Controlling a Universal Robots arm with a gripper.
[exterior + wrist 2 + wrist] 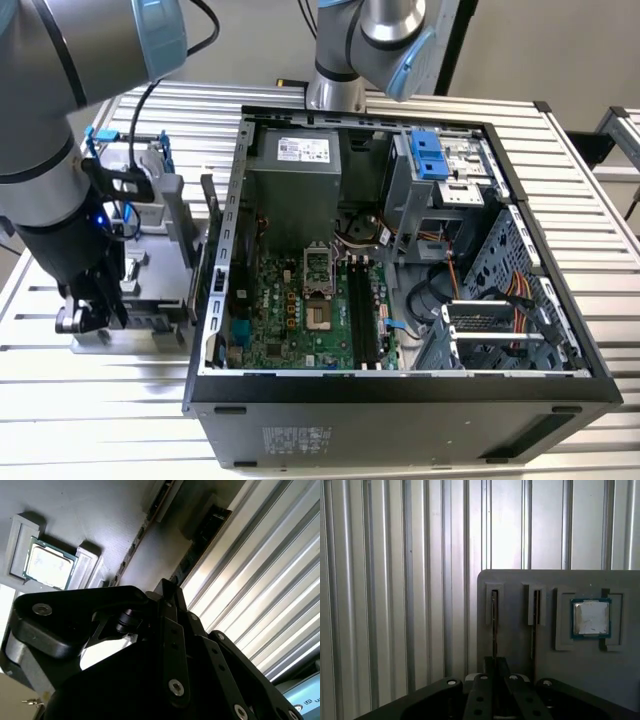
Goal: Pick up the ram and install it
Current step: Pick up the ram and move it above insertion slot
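Note:
The ram (493, 625) stands on edge in a slot of a grey holder plate (520, 585), a thin dark stick seen edge-on. My gripper (496, 662) sits over its near end, fingers drawn together on it. In the second wrist view the same dark stick (204, 532) runs away from the fingertips of the gripper (169, 587). In the exterior view the gripper (85, 315) is low over the holder (150, 290), at the exterior view's left of the open computer case (230, 330). The black memory slots (362, 310) lie on the green motherboard.
A second thin stick (536, 615) stands in the neighbouring slot. A square silver processor (590, 618) rests in a pocket beside it. A drive with a blue bracket (140, 170) stands behind the holder. Everything sits on a ribbed metal table (100, 420).

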